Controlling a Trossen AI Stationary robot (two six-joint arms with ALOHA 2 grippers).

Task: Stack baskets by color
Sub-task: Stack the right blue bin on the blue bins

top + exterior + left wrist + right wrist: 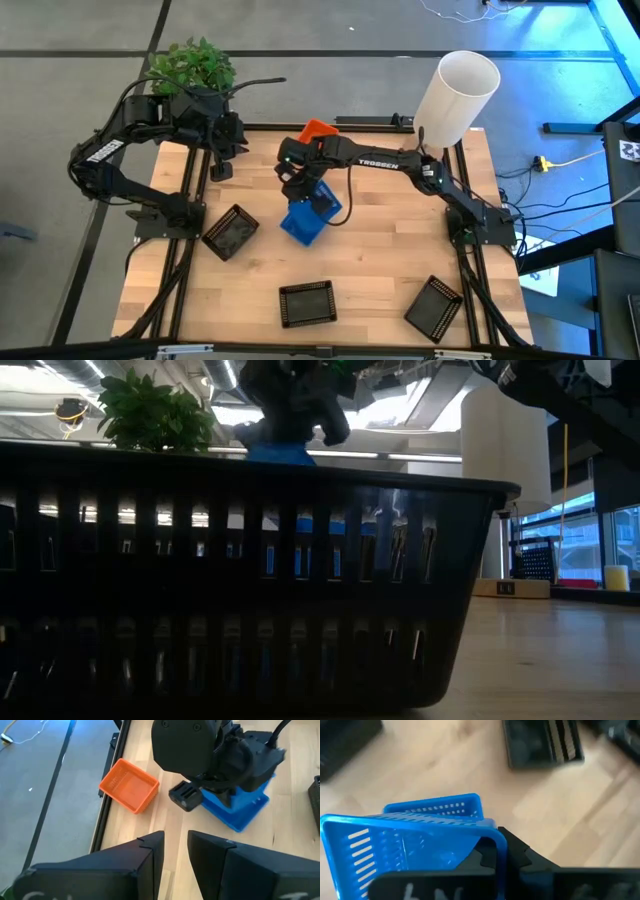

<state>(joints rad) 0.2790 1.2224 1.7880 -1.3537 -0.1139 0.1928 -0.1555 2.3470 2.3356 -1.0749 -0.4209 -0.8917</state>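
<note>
Wooden table point(380, 270); right claw point(495, 857) clamps blue basket point(405, 845).

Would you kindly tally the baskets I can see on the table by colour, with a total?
Black baskets: 3
Blue baskets: at least 2, stacked together
Orange baskets: 1 visible, possibly a nested stack
Total: at least 6

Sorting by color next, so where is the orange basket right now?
In the high view, the orange basket sits at the table's far edge near the middle, just behind the right gripper and the blue baskets.
</note>
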